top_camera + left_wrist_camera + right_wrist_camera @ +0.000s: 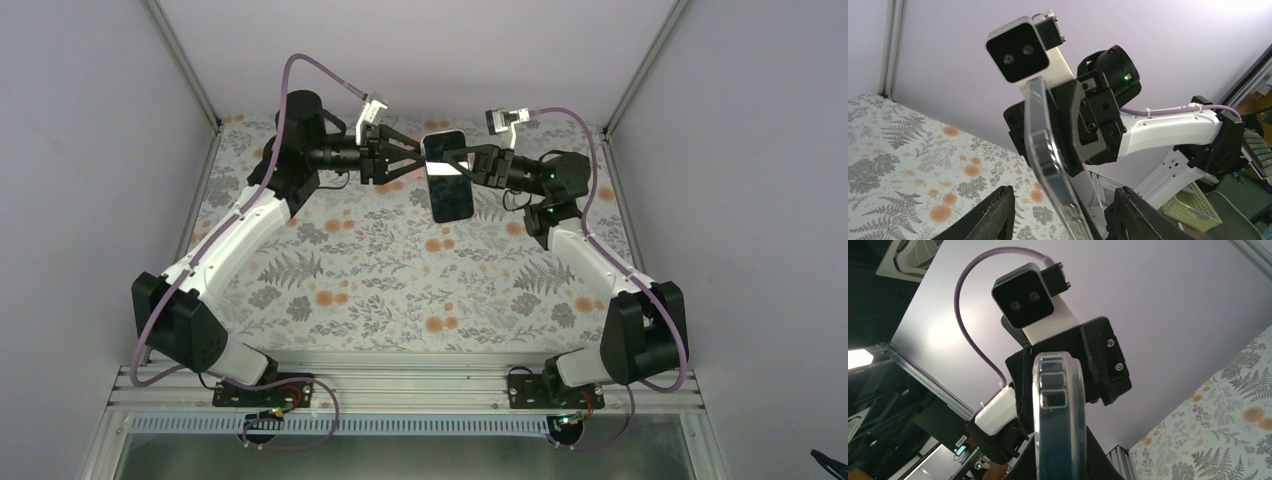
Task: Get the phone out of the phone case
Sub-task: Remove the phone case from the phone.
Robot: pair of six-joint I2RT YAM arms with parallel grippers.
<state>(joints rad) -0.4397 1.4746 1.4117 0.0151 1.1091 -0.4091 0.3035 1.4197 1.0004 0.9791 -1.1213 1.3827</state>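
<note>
The phone sits in its clear phone case and is held in the air above the far half of the floral worktop, clear of its surface. In the top view its dark screen faces up and its long side runs from the worktop's far edge towards the near edge, tilted slightly.

The right end effector reaches in over the worktop's far right part and is clenched on the cased phone near its far end. In the right wrist view, its dark fingers sit tight against both faces of the phone, which is seen edge-on. The rear lens bump shows through the transparent rim.

The left end effector comes in over the worktop's far left part and is released. In the left wrist view its 2 fingers are spread wide on either side of the phone's thin edge, with a gap on each side. In the top view the spread fingertips end at the phone's left edge.

The 2 arms face each other across the phone. The phone is still seated in the case.
</note>
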